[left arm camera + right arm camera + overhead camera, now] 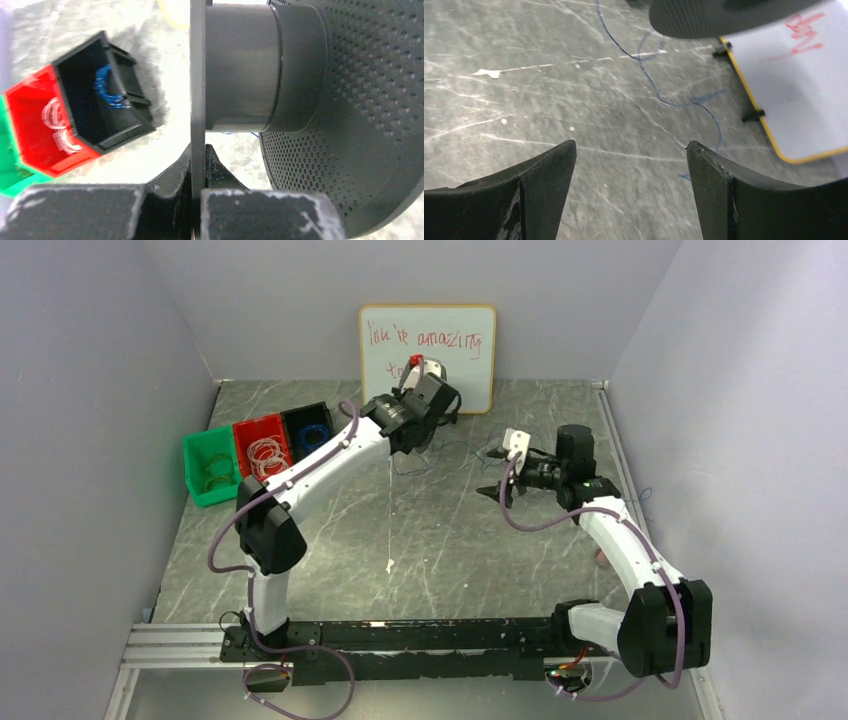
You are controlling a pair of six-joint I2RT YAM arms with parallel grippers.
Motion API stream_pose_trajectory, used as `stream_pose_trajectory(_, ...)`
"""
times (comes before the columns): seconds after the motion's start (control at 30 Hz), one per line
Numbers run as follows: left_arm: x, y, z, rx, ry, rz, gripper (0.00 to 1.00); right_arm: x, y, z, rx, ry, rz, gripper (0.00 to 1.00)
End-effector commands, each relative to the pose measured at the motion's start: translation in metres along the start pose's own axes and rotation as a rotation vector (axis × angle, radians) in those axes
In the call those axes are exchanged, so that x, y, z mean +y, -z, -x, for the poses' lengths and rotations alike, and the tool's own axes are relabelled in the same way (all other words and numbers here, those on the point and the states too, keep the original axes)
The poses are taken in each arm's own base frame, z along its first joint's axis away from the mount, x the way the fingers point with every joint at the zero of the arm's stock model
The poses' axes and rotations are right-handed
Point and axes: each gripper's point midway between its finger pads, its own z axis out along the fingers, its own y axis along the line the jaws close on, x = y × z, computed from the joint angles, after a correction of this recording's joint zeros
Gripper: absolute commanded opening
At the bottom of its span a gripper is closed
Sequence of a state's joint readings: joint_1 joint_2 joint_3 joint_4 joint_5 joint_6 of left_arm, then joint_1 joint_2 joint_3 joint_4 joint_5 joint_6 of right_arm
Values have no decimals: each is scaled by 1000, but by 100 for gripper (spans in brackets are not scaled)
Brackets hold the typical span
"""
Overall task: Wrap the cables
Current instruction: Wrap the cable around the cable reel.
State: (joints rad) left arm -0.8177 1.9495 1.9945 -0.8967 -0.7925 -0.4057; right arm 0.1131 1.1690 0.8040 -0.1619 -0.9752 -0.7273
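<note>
Across the grey bench, a whiteboard stands at the rear, with three bins far left. The left end effector pinches a black spool by its flange. The right end effector, spread wide, hovers; the thin blue cable lies just ahead, beneath the spool.

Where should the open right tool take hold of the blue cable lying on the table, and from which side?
Grip the cable on its stretch between the two grippers. Bring the right tool straight down, jaws across the strand: it is thread-thin and lies on the table, so a sideways approach would likely slide over it.
</note>
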Motion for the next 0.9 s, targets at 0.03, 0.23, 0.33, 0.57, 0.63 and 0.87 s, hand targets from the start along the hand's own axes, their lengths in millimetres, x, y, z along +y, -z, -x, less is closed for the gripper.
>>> stream_pose_trajectory(0.03, 6, 46, 60, -131, 128, -376, 3, 5, -19, 27, -28, 114, 69, 85)
stream_pose_trajectory(0.23, 18, 70, 71, -156, 86, -606, 2, 10, -40, 22, -17, 152, 114, 87)
stream_pose_trajectory(0.33, 16, 86, 72, -160, 52, -723, 2, 9, -49, 22, -34, 198, 117, 88)
stream_pose_trajectory(0.57, 17, 125, 76, -197, -25, -893, 2, 5, -72, 25, -48, 166, 161, 89)
stream_pose_trajectory(0.63, 22, 132, 82, -218, -19, -908, 2, 4, -81, 22, -39, 155, 183, 89)
stream_pose_trajectory(0.87, 31, 159, 96, -253, 2, -1005, 2, 13, -103, -11, 10, 244, 244, 89)
